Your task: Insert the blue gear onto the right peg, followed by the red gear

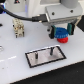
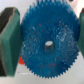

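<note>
My gripper point(image 1: 59, 33) is shut on the blue gear point(image 1: 59, 34) and holds it above the table, up and to the exterior view's right of the grey black-rimmed plate point(image 1: 46, 56). The right peg point(image 1: 52, 49) and its twin pin point(image 1: 36, 52) stand upright on the plate. A bit of the red gear point(image 1: 64, 40) shows just beside and below the blue gear. In the wrist view the blue gear point(image 2: 47, 30) fills the frame, with its centre hole facing the camera, between green finger pads point(image 2: 9, 40). Small red patches point(image 2: 21, 60) show behind it.
A white and dark blocky object point(image 1: 19, 27) stands on the white table at the exterior view's left. A black cable point(image 1: 25, 16) runs along the back. The arm's grey body point(image 1: 55, 12) hangs over the back right.
</note>
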### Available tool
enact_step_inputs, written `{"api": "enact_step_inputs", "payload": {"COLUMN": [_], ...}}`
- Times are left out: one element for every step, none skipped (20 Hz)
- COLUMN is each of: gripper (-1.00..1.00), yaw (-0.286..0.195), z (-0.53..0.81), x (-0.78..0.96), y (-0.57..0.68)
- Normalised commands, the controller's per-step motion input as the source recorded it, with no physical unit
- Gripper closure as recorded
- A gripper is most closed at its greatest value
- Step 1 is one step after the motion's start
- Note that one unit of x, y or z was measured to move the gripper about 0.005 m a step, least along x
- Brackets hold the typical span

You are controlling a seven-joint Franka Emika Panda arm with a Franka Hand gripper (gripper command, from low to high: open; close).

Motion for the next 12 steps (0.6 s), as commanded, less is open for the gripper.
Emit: {"api": "enact_step_inputs", "payload": {"gripper": [1.00, 1.00, 1.00, 1.00, 1.00, 1.00, 1.00, 1.00, 1.00, 1.00, 1.00, 1.00], "yaw": [0.000, 0.000, 0.000, 0.000, 0.000, 0.000, 0.000, 0.000, 0.000, 0.000, 0.000, 0.000], "z": [0.03, 0.02, 0.01, 0.00, -0.01, -0.02, -0.05, -0.06, -0.08, -0.17, -0.19, -0.23], "x": [0.79, 0.80, 0.79, 0.77, 0.74, 0.70, 0.65, 0.62, 0.57, 0.47, 0.28, 0.15], "y": [-0.29, -0.25, -0.21, -0.17, -0.15, -0.14, -0.12, -0.09, -0.02, -0.13, -0.10, -0.05]}}
